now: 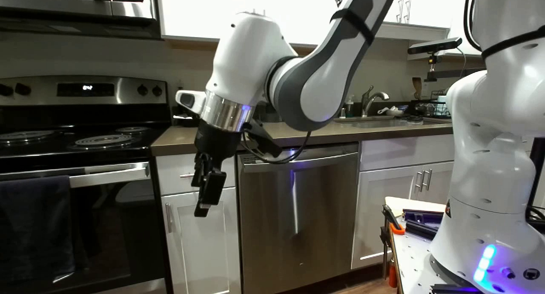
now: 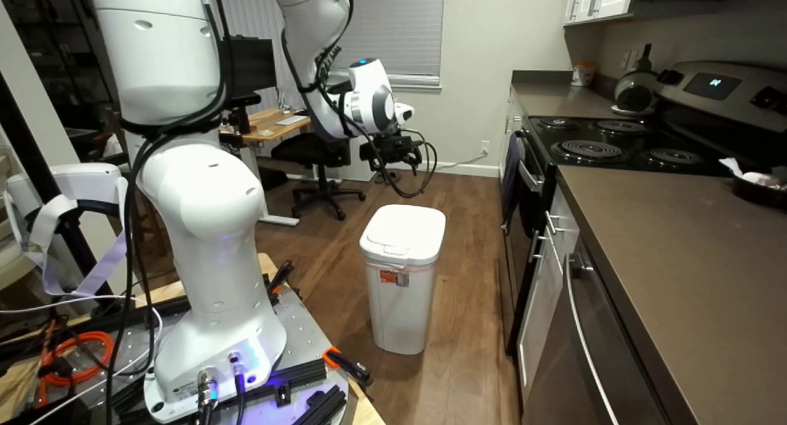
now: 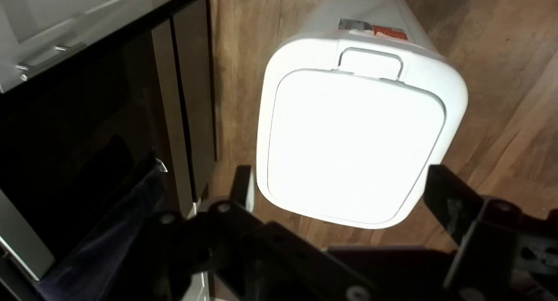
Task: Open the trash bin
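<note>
The white trash bin (image 2: pixel 403 308) stands upright on the wood floor in an exterior view. Its lid (image 2: pixel 409 228) is closed. A small tab (image 2: pixel 395 250) sits at the lid's near edge. In the wrist view I look down on the closed lid (image 3: pixel 353 148), with the tab (image 3: pixel 370 62) at its upper edge. My gripper (image 3: pixel 341 172) is open and empty, its fingertips wide apart and above the bin. In an exterior view the gripper (image 1: pixel 205 206) hangs pointing down in front of the cabinets; the bin is out of view there.
The stove (image 2: pixel 535 166) with a hanging towel (image 1: pixel 36 226) and the dishwasher (image 1: pixel 298 221) line the bin's side. The robot's table (image 2: pixel 301 326) holds tools. A desk chair (image 2: pixel 320 160) stands behind the bin. A looped cable (image 2: pixel 430 166) hangs from the wrist.
</note>
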`<action>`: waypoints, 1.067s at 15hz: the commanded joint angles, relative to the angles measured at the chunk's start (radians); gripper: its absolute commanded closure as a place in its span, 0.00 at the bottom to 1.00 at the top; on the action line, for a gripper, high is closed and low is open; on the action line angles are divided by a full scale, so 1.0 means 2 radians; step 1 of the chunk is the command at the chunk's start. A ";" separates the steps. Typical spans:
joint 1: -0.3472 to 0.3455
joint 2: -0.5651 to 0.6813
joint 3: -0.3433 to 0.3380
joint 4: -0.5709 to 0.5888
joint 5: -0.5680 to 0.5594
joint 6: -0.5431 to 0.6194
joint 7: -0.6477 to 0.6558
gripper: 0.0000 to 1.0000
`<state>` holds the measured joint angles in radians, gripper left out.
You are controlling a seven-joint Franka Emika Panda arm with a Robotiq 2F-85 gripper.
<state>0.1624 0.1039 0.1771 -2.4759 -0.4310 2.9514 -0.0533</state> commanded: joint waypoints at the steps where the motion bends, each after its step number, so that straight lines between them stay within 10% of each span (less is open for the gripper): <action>1: -0.035 0.117 0.029 0.060 0.064 0.069 -0.094 0.00; 6: -0.143 0.243 0.158 0.172 0.109 0.018 -0.180 0.00; 16: -0.050 0.334 0.097 0.351 0.150 -0.200 -0.173 0.00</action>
<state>-0.0213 0.7338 0.4296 -1.8595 -0.1514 2.6263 -0.4065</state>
